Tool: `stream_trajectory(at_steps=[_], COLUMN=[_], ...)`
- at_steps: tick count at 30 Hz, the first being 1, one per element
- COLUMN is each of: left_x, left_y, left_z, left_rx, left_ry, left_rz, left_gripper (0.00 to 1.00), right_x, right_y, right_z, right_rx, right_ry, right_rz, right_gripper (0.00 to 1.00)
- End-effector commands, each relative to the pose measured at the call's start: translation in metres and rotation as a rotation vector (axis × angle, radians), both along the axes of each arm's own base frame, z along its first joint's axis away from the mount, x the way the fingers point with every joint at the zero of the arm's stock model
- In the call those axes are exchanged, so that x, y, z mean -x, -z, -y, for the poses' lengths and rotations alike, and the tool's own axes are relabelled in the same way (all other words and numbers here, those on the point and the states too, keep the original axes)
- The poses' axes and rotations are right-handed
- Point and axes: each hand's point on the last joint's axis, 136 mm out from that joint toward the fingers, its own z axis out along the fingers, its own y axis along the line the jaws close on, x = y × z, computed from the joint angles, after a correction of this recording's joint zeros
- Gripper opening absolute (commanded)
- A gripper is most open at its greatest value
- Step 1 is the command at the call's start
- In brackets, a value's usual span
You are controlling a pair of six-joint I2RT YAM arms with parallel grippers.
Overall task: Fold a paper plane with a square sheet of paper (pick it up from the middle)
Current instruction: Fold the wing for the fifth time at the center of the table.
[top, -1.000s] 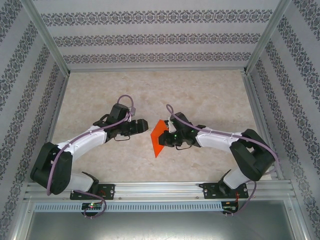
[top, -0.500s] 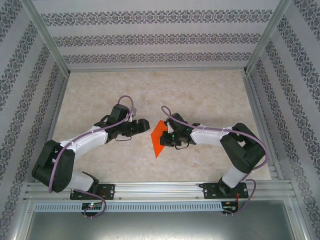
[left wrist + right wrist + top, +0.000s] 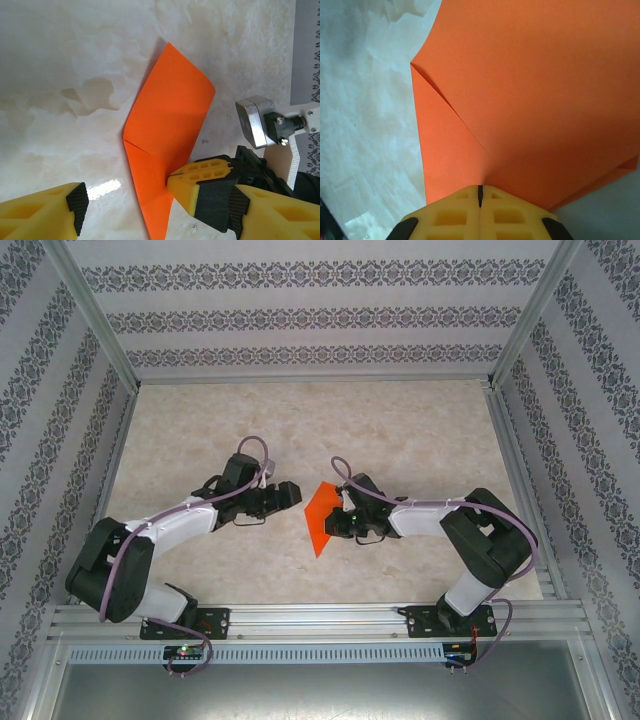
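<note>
Step in hand, as I read it: an early fold, with the sheet secured on one side so the second arm can work it. The right gripper (image 3: 335,524) is clenched on the square sheet of paper (image 3: 319,518). In the right wrist view its two yellow fingertips meet with no gap and the orange edge is pinched between them. The sheet is not yet a plane: it is a broad orange flap with one sharp crease (image 3: 462,125) running from near the pinch out to a corner. It sits directly against the right gripper, on that gripper's left side, over the tabletop (image 3: 400,430). The part farthest from the right gripper bows upward rather than lying flat. I cannot tell whether the lower tip rests on the surface. The left gripper (image 3: 291,494) is released, jaws wide, holding nothing. It is across the sheet from the right gripper, just beside the paper's far edge. Judgement on the next move: the left gripper comes in on the free edge opposite the right gripper and carries or presses that flap over along the crease, with the right gripper as anchor. The paper is thin, so a low, flat approach is needed. A steep one would likely buckle the flap or drag the sheet out of the pinch.
</note>
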Motion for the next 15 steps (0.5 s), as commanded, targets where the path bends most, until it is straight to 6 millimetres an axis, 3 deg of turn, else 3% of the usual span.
stream_trajectory(at_steps=[1, 8, 15], left_x=[-0.001, 0.001, 0.001], left_y=[0.001, 0.011, 0.028], left_z=[0.013, 0.032, 0.046], left_rx=[0.032, 0.030, 0.022], left_ry=[0.004, 0.019, 0.007], left_rz=[0.010, -0.009, -0.049], left_gripper=[0.76, 0.73, 0.62], right_x=[0.003, 0.011, 0.014], right_y=[0.007, 0.024, 0.031], right_z=[0.004, 0.016, 0.025], right_rx=[-0.067, -0.085, -0.072], right_ry=[0.039, 0.065, 0.076], right_rz=[-0.037, -0.070, -0.075], right_gripper=[0.00, 0.00, 0.00])
